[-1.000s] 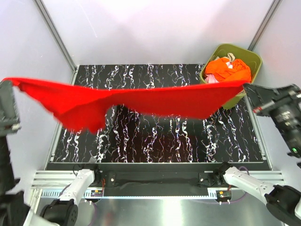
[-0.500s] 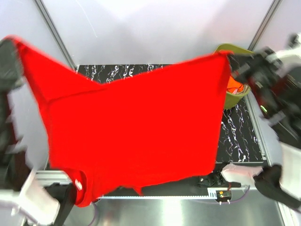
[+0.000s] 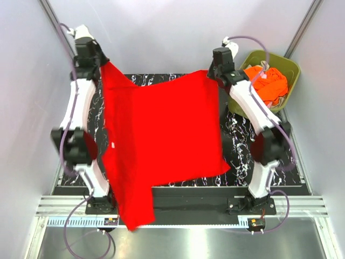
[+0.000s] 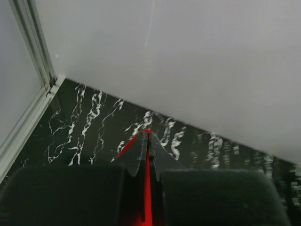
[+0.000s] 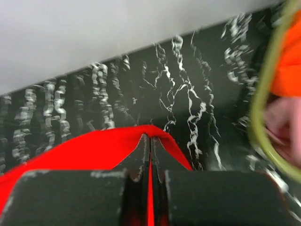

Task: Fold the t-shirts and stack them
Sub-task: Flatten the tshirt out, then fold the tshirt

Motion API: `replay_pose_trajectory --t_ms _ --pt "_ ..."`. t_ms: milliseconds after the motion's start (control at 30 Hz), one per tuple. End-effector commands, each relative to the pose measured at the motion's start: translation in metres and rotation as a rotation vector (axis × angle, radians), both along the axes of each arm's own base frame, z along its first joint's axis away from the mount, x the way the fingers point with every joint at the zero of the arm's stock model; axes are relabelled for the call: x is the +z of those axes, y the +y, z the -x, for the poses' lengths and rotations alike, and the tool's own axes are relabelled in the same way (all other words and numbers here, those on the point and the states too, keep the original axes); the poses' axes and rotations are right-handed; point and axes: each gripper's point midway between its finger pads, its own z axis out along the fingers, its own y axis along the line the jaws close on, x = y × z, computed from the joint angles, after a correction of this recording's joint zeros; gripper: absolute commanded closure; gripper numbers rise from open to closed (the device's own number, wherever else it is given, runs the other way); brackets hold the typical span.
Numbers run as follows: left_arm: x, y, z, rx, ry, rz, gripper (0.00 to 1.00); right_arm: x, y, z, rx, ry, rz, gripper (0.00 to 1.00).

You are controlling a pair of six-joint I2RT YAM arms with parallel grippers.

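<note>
A bright red t-shirt point(image 3: 161, 135) is spread out between both arms over the black marbled table point(image 3: 272, 162), its lower left part hanging past the near edge. My left gripper point(image 3: 102, 63) is shut on its far left corner, seen as a red strip point(image 4: 147, 165) between the fingers. My right gripper point(image 3: 211, 73) is shut on its far right corner point(image 5: 94, 148). More shirts, orange point(image 3: 268, 82) and pale pink, lie bunched in the olive-green bin point(image 3: 287, 63) at the far right.
Grey walls and metal frame posts point(image 3: 62, 32) close in the table at the back and sides. The bin's rim point(image 5: 263, 108) shows close to the right gripper. A metal rail point(image 3: 188, 216) runs along the near edge.
Both arms have swung from near the camera out to the far side of the table, carrying the red t-shirt from stretched in the air to hanging lower in the air over the table.
</note>
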Motion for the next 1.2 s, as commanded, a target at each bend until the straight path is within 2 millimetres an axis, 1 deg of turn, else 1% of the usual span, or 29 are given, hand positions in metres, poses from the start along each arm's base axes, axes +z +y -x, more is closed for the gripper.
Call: replay_pose_trajectory --t_ms 0,33,67,100,133,167,200,233,267,300,333,367,433,467,500,600,667,700,733,767,833,867,900,933,967,1033,1100,1133,1167 --pt "-0.003 0.009 -0.054 -0.027 -0.082 -0.088 1.0 -0.026 0.012 -0.062 0.096 -0.054 -0.116 1.0" --pt "-0.001 0.006 -0.066 -0.049 -0.095 -0.095 1.0 -0.037 0.012 -0.076 0.116 -0.057 -0.095 1.0" --pt "-0.045 0.007 -0.09 -0.058 -0.024 -0.088 1.0 -0.059 0.016 -0.098 0.122 -0.041 -0.059 1.0" --pt "-0.054 0.006 -0.099 -0.064 -0.012 -0.083 1.0 -0.071 0.018 -0.108 0.14 -0.031 -0.054 1.0" --pt "-0.054 0.005 -0.108 -0.07 -0.022 -0.067 1.0 -0.08 0.015 -0.119 0.152 -0.024 -0.055 1.0" --pt "-0.062 0.007 -0.116 -0.072 -0.018 -0.058 1.0 -0.092 0.018 -0.136 0.17 -0.025 -0.061 1.0" --pt "-0.089 0.007 -0.128 -0.073 0.018 -0.045 1.0 -0.1 0.022 -0.143 0.204 -0.02 -0.072 1.0" --pt "-0.089 0.006 -0.134 -0.073 -0.001 -0.026 1.0 -0.107 0.016 -0.15 0.203 -0.011 -0.069 1.0" --pt "-0.094 0.007 -0.138 -0.072 -0.004 -0.02 1.0 -0.113 0.015 -0.161 0.209 -0.021 -0.062 1.0" --pt "-0.109 0.007 -0.144 -0.074 0.01 -0.012 1.0 -0.116 0.012 -0.165 0.216 -0.02 -0.066 1.0" --pt "-0.111 0.006 -0.148 -0.077 0.001 -0.006 1.0 -0.119 0.009 -0.169 0.213 -0.023 -0.068 1.0" --pt "-0.117 0.005 -0.149 -0.079 0.006 0.0 1.0 -0.123 0.001 -0.176 0.201 -0.029 -0.069 1.0" --pt "-0.126 0.004 -0.15 -0.083 0.019 0.019 1.0 -0.121 0.0 -0.18 0.226 -0.041 -0.087 1.0" --pt "-0.127 0.002 -0.149 -0.088 0.023 0.027 1.0 -0.126 -0.003 -0.182 0.233 -0.037 -0.083 1.0" --pt "-0.13 0.002 -0.148 -0.087 0.032 0.039 1.0 -0.126 -0.003 -0.183 0.248 -0.041 -0.082 1.0" --pt "-0.132 0.008 -0.135 -0.046 0.074 0.046 1.0 -0.129 -0.005 -0.186 0.259 -0.048 -0.051 1.0" --pt "-0.13 0.021 -0.118 0.029 0.107 0.031 1.0 -0.132 -0.009 -0.186 0.238 -0.041 -0.045 1.0" --pt "-0.13 0.025 -0.112 0.054 0.12 0.032 1.0 -0.133 -0.015 -0.187 0.21 -0.038 -0.043 1.0" --pt "-0.14 0.03 -0.102 0.083 0.163 0.04 1.0 -0.134 -0.016 -0.186 0.205 -0.03 -0.048 1.0" --pt "-0.127 0.034 -0.093 0.096 0.158 0.048 1.0 -0.135 -0.016 -0.183 0.205 -0.021 -0.052 1.0" --pt "-0.135 0.037 -0.076 0.113 0.213 0.085 1.0 -0.134 -0.013 -0.177 0.218 -0.009 -0.061 1.0" --pt "-0.134 0.039 -0.07 0.118 0.221 0.096 1.0 -0.133 -0.013 -0.174 0.216 0.0 -0.07 1.0" --pt "-0.133 0.038 -0.06 0.118 0.232 0.114 1.0 -0.134 -0.013 -0.171 0.217 0.007 -0.073 1.0" --pt "-0.135 0.034 -0.056 0.101 0.246 0.124 1.0 -0.134 -0.014 -0.17 0.212 0.012 -0.08 1.0" --pt "-0.136 0.034 -0.051 0.098 0.255 0.129 1.0 -0.132 -0.014 -0.166 0.207 0.021 -0.09 1.0" --pt "-0.142 0.031 -0.04 0.088 0.297 0.14 1.0 -0.128 -0.008 -0.162 0.234 0.022 -0.104 1.0" --pt "-0.144 0.032 -0.031 0.088 0.322 0.153 1.0 -0.122 -0.006 -0.156 0.249 0.025 -0.112 1.0" --pt "-0.146 0.034 -0.027 0.082 0.337 0.164 1.0 -0.126 -0.007 -0.153 0.25 0.038 -0.11 1.0" --pt "-0.148 0.033 -0.024 0.079 0.352 0.173 1.0 -0.119 -0.007 -0.15 0.251 0.032 -0.109 1.0"
